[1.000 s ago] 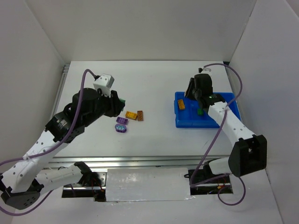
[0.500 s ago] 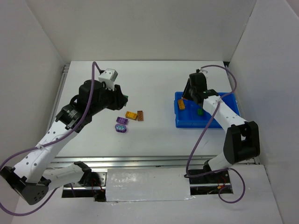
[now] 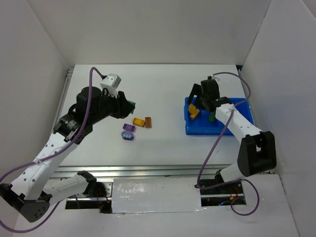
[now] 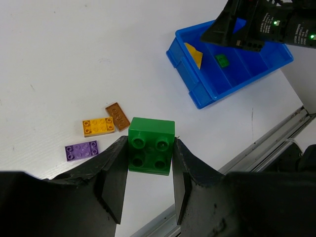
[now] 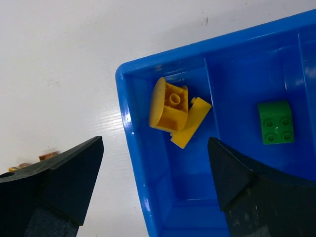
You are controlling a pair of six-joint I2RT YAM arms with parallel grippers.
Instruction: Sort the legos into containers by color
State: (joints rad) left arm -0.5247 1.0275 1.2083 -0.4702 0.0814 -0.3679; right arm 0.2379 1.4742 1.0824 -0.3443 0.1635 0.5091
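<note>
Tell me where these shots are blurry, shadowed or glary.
Top external: even soft light, sharp throughout, hardly any shadow. Left wrist: the green brick and blue tray are crisp, the dark left fingers gripping the brick look soft. Right wrist: the yellow legos are sharp, a pale sheen runs along the tray wall, the right fingers blur.

White walls (image 3: 148, 29) enclose a white table (image 3: 163, 143)
</note>
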